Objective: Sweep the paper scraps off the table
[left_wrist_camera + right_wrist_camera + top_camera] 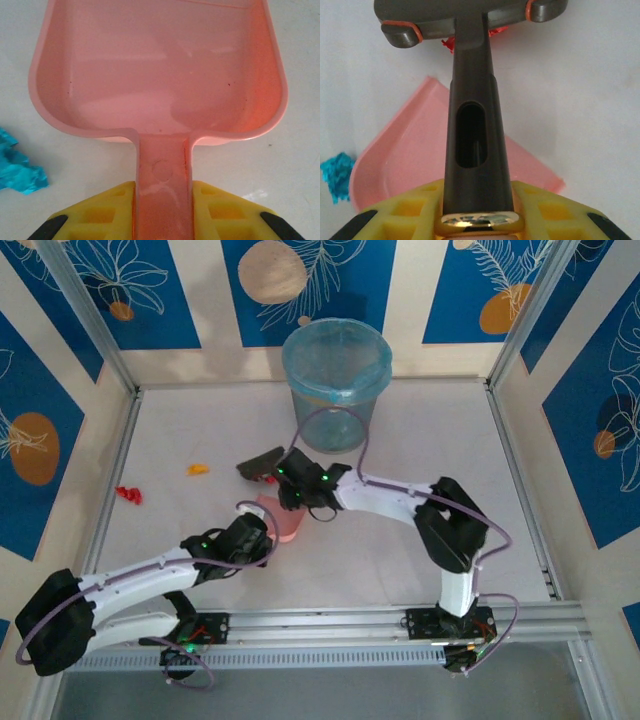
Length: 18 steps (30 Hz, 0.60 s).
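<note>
A: L pincer (162,212), what's its state?
B: Clenched on the handle of the pink dustpan (160,75), w/ yellow pads (220,210) tight on both sides. The pan lies flat on the counter (420,440), mouth pointing away from the wrist cam.
A: And the R pincer (477,207)?
B: Grasping the dark brush (475,125) by its handle. The brush head, w/ orange trim, sits out front, low over the counter just past the pan's open edge.
A: Where are the paper scraps (127,494)?
B: Spread out. In the top view there's a red cluster near the left rail and an orange scrap (197,469) a bit further in, both well apart from the pan. A blue scrap (17,167) lies on the counter just beside the pan's rear left corner. The R wrist cam shows a red bit (451,44) peeking from under the brush head; touching or not, can't tell.
A: Anything else?
B: A blue-lined bin (335,380) stands upright at the far side of the counter, beyond the brush. Both arms meet approx mid-counter.
</note>
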### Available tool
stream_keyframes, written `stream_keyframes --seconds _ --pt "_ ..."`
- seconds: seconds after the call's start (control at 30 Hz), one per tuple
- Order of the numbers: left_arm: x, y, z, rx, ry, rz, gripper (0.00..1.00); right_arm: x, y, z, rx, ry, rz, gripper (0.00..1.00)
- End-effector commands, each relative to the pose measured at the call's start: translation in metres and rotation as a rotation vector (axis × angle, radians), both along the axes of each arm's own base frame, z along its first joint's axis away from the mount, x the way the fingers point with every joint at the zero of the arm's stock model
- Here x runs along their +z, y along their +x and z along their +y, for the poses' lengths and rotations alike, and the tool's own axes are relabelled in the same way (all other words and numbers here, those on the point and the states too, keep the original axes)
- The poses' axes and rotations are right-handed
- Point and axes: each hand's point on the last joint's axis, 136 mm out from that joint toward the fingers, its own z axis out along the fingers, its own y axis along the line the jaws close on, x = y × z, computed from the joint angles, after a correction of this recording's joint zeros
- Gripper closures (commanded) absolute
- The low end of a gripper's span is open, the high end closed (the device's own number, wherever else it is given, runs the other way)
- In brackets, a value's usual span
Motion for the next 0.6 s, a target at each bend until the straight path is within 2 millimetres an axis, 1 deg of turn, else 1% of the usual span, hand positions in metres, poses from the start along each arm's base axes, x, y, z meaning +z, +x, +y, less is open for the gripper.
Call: stream_keyframes --seconds 0.0,0.17,0.3,0.43,0.57 --pt "-0.015 -0.016 -0.011 -0.069 -0.029 0.097 1.0 0.0 -0.03 -0.016 -0.097 0.07 0.088 1.0" --pt "-0.019 -0.019 -0.022 -0.106 -0.055 0.128 1.0 0.005 -0.067 -0.035 -0.169 0.164 0.162 1.0" --pt "-0.018 -0.019 -0.024 -0.113 -0.052 0.119 1.0 0.012 -0.093 -0.042 -0.19 0.259 0.195 1.0" --pt "-0.018 -0.019 -0.024 -0.116 -0.042 0.114 1.0 0.019 -0.115 -0.052 -0.199 0.275 0.195 1.0" --pt "-0.019 -0.019 -0.025 -0.123 -0.036 0.11 1.0 0.026 -0.132 -0.065 -0.202 0.295 0.189 1.0"
